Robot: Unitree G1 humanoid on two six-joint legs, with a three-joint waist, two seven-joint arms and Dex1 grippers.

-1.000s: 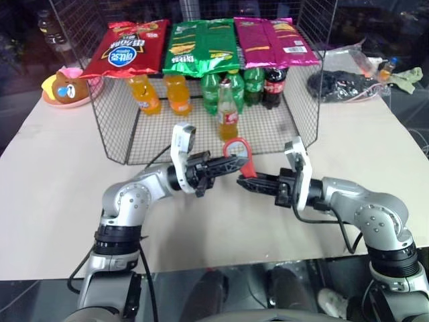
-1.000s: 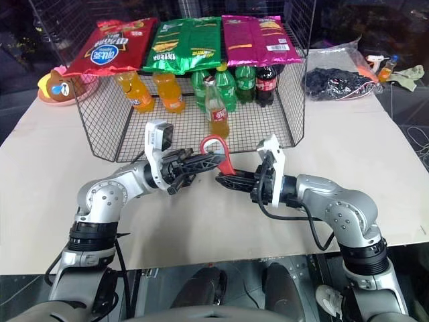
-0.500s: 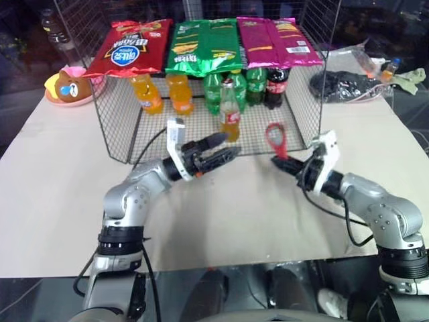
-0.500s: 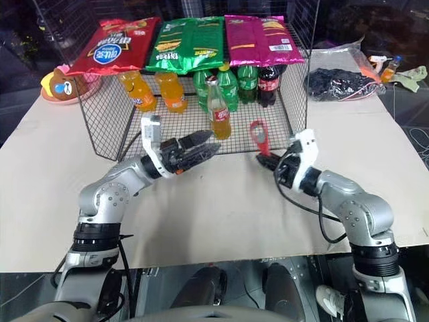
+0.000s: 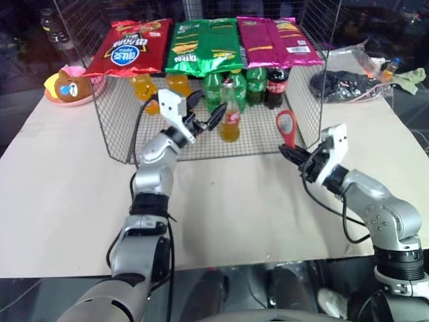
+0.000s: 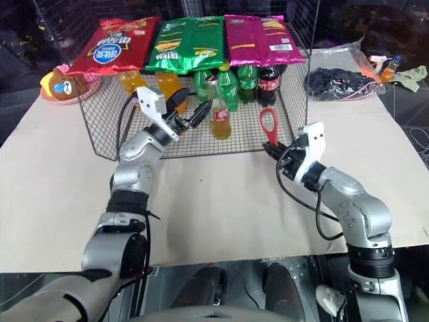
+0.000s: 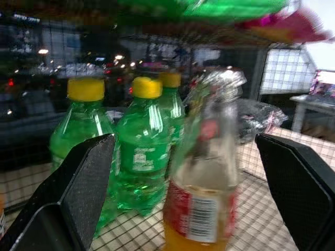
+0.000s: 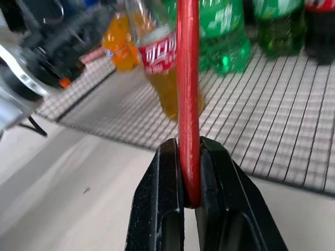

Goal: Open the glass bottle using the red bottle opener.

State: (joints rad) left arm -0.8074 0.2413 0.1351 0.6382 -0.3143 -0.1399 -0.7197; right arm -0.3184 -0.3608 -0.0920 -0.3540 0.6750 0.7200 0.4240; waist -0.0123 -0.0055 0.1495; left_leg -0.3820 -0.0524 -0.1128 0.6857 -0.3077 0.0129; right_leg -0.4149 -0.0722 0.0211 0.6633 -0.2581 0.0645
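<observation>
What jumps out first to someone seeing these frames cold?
The red bottle opener, held upright by its handle in the shut right gripper, just outside the wire basket's front right corner. Then the open left gripper reaching into the basket, its fingers still short of the glass bottle of orange drink without touching it. Above, three bright snack bags lie across the basket's top.

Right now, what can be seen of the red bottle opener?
The red bottle opener is thin and glossy, with an oval open loop head above a short straight handle. It stands roughly upright, off the table, in front of the wire rack. The right gripper is shut on its handle; nothing else touches it.
</observation>
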